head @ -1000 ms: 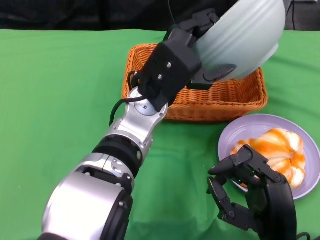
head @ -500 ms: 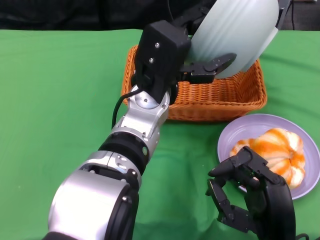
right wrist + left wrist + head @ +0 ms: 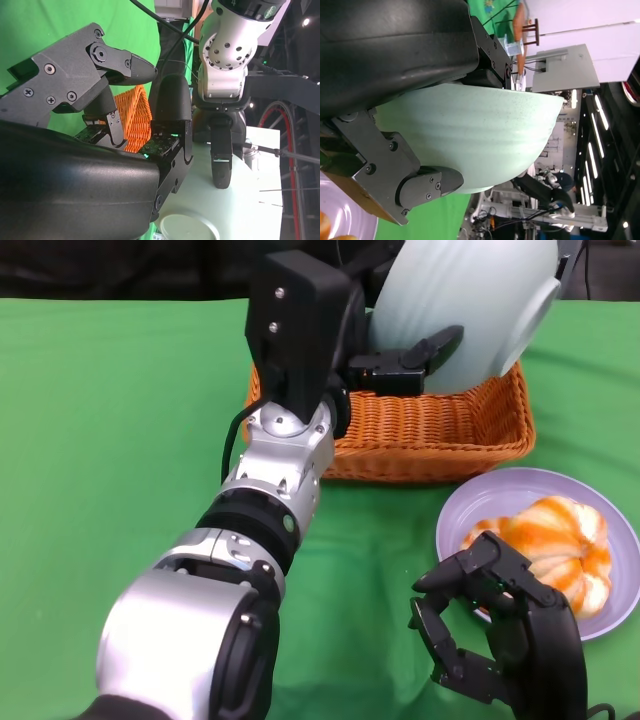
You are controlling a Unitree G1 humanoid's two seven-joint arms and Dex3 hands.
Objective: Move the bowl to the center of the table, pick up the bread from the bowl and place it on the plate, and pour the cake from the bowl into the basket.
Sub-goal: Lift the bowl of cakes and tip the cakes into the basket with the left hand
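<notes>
Fingers [image 3: 405,355] of my left hand [image 3: 340,335] clamp the pale green ribbed ceramic bowl [image 3: 470,305], one of them pressed flat across its outer wall, and I hold it lifted above the orange woven wicker basket [image 3: 440,435]. I have it tipped steeply onto its side: the round foot faces out to the right of the basket, and the mouth faces toward my left palm and away from the head camera, so I cannot see inside it. My left wrist view shows the same grip, with the ribbed wall [image 3: 470,135] bulging between a dark finger [image 3: 427,182] and the black shell of the hand.

My right hand [image 3: 495,625] hangs low in front of the basket, fingers loosely curled and apart, holding nothing. Just beside it, also in front of the basket, sits the round lavender plate [image 3: 470,510] with the orange-and-white striped bread [image 3: 555,545] lying on it. Basket and plate both stand on the green tablecloth [image 3: 120,440]. The cake is not visible to me in any view.
</notes>
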